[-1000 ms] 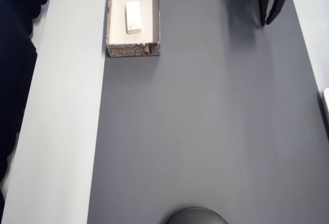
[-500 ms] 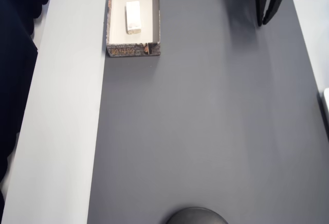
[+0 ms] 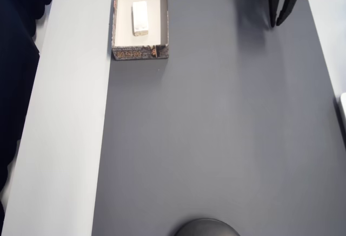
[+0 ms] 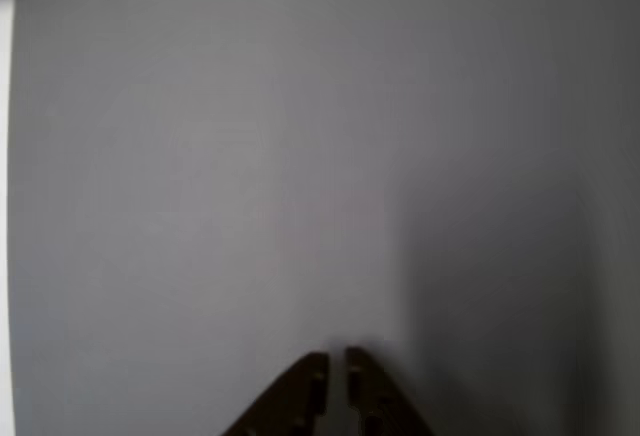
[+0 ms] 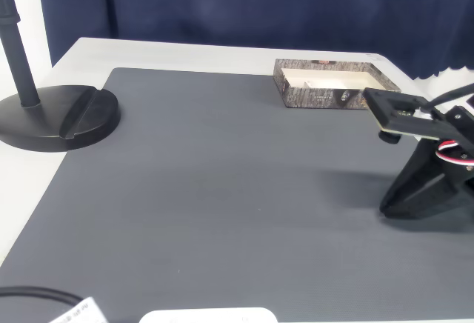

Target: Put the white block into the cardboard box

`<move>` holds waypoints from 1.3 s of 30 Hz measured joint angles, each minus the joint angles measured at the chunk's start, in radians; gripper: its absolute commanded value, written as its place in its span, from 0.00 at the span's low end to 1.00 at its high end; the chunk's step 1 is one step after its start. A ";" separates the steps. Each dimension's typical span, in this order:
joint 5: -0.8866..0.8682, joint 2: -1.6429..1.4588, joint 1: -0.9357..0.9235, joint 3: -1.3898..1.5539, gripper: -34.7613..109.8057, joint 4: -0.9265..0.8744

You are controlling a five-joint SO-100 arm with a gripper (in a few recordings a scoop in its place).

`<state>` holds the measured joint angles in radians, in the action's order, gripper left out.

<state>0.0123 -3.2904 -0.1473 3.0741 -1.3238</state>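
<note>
Small white block (image 3: 140,18) lying flat inside cardboard box (image 3: 117,19), long and plain with round corners. Gripper (image 3: 278,24) nearly closed, holding nothing.

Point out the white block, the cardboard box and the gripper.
white block (image 3: 140,18), overhead view, middle of its top face.
cardboard box (image 3: 140,53), overhead view, patterned outer short wall.
gripper (image 3: 275,24), overhead view, midway between the two dark fingertips.
</note>
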 measured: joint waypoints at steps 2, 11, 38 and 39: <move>0.015 0.000 0.000 0.000 0.23 0.000; 0.023 0.000 0.000 0.000 0.23 -0.003; 0.023 0.000 0.000 0.000 0.23 -0.003; 0.023 0.000 0.000 0.000 0.23 -0.003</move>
<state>0.0353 -3.2904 -0.1473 3.0741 -1.3269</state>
